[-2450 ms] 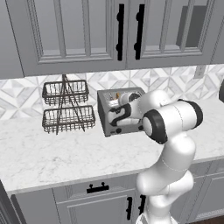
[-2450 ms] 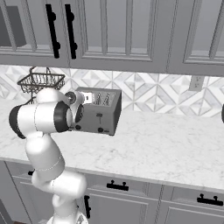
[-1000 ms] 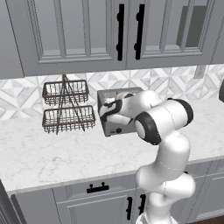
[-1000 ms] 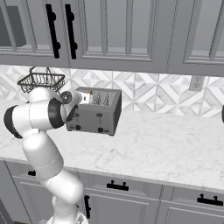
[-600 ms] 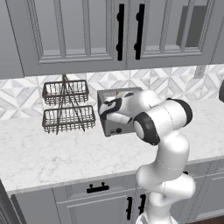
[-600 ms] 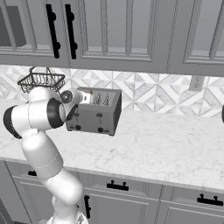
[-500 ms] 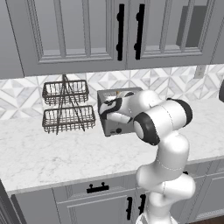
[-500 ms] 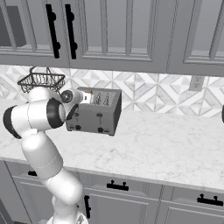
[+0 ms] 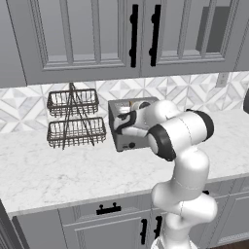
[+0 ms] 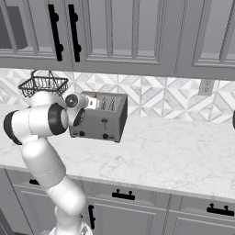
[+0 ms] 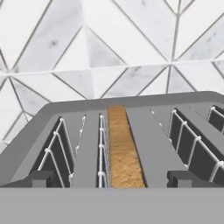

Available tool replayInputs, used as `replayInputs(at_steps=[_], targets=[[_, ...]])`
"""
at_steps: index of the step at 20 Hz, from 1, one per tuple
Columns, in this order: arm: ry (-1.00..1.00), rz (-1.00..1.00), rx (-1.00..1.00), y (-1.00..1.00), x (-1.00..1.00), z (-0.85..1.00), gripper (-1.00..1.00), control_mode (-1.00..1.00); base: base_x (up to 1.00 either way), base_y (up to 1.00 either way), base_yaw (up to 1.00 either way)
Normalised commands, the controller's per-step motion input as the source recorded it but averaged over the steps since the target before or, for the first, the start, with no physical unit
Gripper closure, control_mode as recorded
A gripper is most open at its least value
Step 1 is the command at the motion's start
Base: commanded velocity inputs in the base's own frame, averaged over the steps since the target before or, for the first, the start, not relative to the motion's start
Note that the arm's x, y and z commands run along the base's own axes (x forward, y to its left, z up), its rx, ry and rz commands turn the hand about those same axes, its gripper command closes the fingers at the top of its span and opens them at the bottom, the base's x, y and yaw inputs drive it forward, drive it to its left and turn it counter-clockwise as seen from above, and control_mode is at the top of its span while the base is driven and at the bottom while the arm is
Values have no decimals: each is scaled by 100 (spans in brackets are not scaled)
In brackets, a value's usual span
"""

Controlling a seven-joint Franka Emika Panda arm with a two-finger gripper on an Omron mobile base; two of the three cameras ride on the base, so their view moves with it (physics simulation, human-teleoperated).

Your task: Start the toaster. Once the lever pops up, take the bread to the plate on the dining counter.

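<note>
The grey metal toaster (image 9: 125,138) stands on the marble worktop against the tiled wall, also seen from the other side as toaster (image 10: 103,121). The bread (image 11: 124,153) sits upright in one slot, its golden-brown top edge level with the toaster's top. My gripper (image 11: 112,179) hovers just over the toaster's top, open, with one fingertip (image 11: 41,178) on each side of the bread's slot and nothing between the jaws. From the base, the gripper (image 9: 122,121) is at the toaster's upper front-left corner. The plate and the dining counter are out of view.
A two-tier black wire basket rack (image 9: 75,119) stands left of the toaster. Grey upper cabinets with black handles (image 9: 133,34) hang above. The marble worktop (image 10: 174,156) runs open to the right, with a wall outlet (image 10: 205,86) there.
The hand has moved left along the toaster, at about the same height. In the last second it has barely shifted, and the jaws have stayed open.
</note>
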Motion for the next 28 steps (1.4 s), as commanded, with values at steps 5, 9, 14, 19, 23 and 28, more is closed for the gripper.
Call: replayInputs(at_steps=[5,9,14,19,23,28], targets=[[0,0,0,-13,0,-20,-100,-100,0,0,0],[0,0,0,0,0,-1,-100,-100,0,0,0],[0,0,0,0,0,0,-100,-100,0,0,0],[0,0,0,0,0,0,-100,-100,0,0,0],[0,0,0,0,0,0,-100,-100,0,0,0],[0,0,0,0,0,0,-100,-100,0,0,0]])
